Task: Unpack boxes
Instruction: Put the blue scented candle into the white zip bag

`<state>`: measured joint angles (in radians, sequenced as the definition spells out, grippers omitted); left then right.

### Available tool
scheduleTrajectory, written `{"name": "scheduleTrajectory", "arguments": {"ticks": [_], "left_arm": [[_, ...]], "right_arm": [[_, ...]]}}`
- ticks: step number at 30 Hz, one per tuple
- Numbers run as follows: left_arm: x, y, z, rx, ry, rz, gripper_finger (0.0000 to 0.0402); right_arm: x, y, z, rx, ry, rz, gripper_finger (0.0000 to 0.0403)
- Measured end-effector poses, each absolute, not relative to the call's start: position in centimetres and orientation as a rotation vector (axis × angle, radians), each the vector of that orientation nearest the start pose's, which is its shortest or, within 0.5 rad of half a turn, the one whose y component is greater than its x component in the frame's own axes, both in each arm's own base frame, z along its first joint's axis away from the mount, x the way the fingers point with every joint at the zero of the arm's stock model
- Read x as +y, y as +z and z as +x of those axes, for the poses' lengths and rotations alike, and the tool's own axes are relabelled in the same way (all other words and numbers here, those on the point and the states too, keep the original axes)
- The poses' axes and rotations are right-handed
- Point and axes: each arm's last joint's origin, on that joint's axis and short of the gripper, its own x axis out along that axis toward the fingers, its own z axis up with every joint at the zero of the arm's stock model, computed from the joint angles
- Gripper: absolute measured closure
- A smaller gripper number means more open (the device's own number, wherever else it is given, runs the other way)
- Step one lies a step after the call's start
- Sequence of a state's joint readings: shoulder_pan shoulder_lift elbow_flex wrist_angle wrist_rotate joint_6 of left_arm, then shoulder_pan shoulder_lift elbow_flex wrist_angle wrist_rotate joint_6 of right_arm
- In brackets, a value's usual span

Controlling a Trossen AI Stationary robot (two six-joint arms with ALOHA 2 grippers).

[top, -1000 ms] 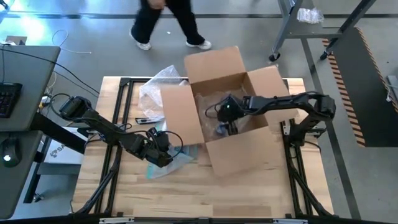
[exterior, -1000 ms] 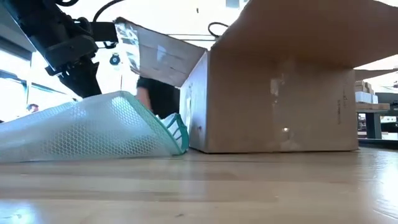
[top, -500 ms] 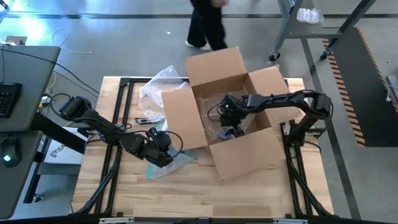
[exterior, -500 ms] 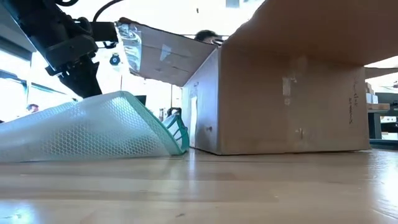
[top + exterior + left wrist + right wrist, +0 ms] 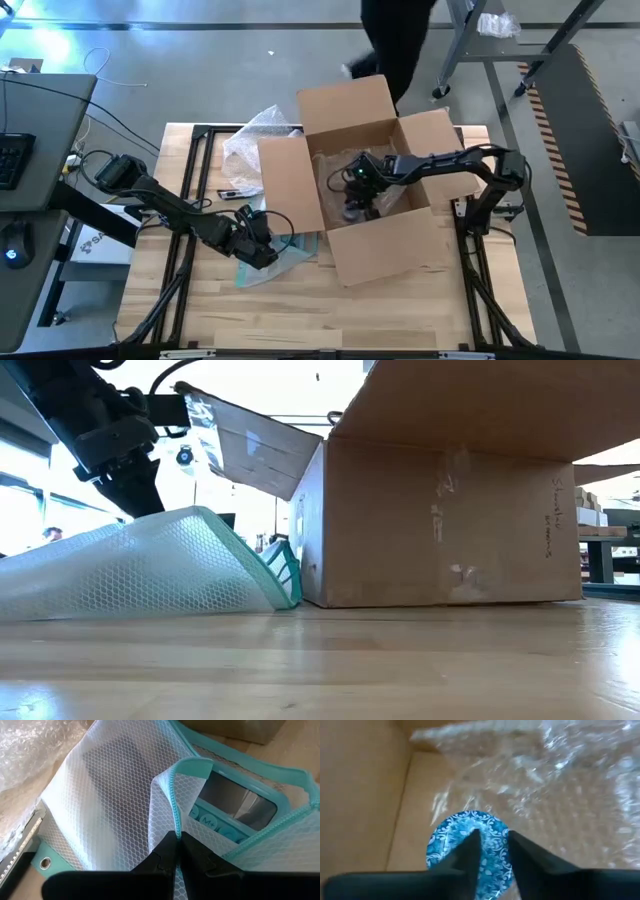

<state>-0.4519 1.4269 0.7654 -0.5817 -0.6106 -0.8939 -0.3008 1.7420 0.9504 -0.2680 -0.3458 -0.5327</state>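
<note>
Your right gripper [image 5: 490, 851] reaches down inside the open cardboard box [image 5: 385, 235] in the middle of the high view. Its fingers [image 5: 465, 852] sit close together over a round blue patterned thing [image 5: 470, 845], beside bubble wrap [image 5: 560, 780]; you cannot tell if they grip it. Your left gripper [image 5: 176, 851] is closed on the edge of a mesh pouch [image 5: 110, 795] with a teal zipper, at lower left on the tabletop [image 5: 300, 320].

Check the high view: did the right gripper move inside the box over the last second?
Yes. The right gripper has shifted slightly toward the table's near edge.
</note>
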Motion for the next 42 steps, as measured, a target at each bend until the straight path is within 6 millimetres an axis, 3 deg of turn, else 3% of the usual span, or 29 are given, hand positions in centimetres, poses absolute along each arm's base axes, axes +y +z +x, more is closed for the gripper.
{"name": "scheduleTrajectory", "arguments": {"ticks": [3,10,17,21,25,32,42], "left_arm": [[-9.1,17.5,22.5,0.888,0.583,-0.191,0.0402],[-9.1,17.5,22.5,0.899,0.572,-0.209,0.0402],[-9.1,17.5,22.5,0.900,0.571,-0.210,0.0402],[-9.1,17.5,22.5,0.902,0.570,-0.211,0.0402],[-9.1,17.5,22.5,0.904,0.567,-0.213,0.0402],[-9.1,17.5,22.5,0.913,0.553,-0.186,0.0402],[-9.2,17.5,22.5,0.928,0.526,-0.134,0.0402]], "right_arm": [[-9.5,15.6,31.4,0.928,0.229,-0.145,0.0393],[-11.8,17.9,30.1,0.939,-0.078,-0.184,0.0401],[-12.6,20.7,28.6,0.852,-0.069,-0.186,0.0390],[-12.0,21.0,28.1,0.824,0.114,-0.130,0.0350],[-10.3,20.3,28.3,0.804,0.345,-0.036,0.0272],[-6.7,20.0,29.7,0.747,0.550,-0.258,0.0137],[-3.7,15.1,31.6,0.834,0.746,-0.345,0.0126]]}}
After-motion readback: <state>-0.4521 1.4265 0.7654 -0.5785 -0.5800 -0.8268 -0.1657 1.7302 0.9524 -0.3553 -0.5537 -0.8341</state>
